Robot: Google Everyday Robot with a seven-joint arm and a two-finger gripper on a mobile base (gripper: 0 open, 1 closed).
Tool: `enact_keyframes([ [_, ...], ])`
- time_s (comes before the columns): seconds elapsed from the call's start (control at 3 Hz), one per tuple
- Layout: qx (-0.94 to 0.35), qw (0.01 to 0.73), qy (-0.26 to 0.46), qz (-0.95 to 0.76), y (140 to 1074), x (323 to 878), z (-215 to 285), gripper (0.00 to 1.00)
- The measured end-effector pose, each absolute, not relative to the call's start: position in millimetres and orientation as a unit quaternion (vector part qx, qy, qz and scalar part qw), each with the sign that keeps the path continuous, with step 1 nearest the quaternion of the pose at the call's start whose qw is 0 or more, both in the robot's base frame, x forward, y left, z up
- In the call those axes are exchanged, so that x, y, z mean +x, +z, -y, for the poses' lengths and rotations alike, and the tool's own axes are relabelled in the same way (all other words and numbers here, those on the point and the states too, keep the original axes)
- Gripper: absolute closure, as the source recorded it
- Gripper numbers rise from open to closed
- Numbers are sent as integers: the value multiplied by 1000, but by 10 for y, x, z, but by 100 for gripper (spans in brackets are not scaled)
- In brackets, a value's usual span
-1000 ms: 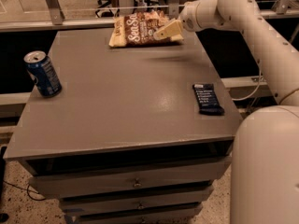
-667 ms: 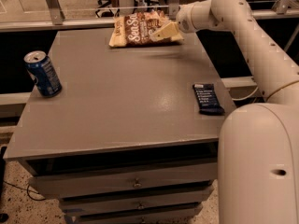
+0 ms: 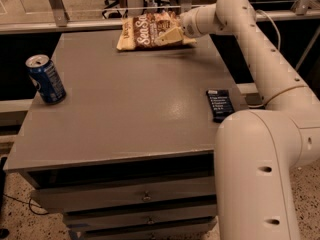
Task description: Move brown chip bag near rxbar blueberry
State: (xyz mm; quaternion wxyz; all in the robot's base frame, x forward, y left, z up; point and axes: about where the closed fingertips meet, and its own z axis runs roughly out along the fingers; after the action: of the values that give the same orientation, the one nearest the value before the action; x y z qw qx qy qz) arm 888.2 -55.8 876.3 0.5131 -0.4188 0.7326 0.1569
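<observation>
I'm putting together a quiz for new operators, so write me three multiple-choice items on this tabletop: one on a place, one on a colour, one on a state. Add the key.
1. Where is the gripper?
A. At the right-hand end of the brown chip bag, by the far edge of the table.
B. Over the near left corner.
C. Under the table.

2. What colour is the soda can?
A. Red.
B. Blue.
C. Green.

3. What state is the rxbar blueberry in?
A. Held in the air.
B. Stacked on the can.
C. Lying flat on the table, well apart from the bag.

Key:
1 A: the arm reaches to the back edge and ends at the bag.
2 B: the can's side is blue under a silvery top.
3 C: the bar lies flat by the right edge, with bare tabletop between it and the bag.
</observation>
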Motion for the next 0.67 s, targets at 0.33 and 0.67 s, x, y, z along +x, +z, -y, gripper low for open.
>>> enact_keyframes([
  [0.33,-422,508,165,-732,8707,8920,466,41],
  [0.67,-425,506,169,-732,8675,8938,430,65],
])
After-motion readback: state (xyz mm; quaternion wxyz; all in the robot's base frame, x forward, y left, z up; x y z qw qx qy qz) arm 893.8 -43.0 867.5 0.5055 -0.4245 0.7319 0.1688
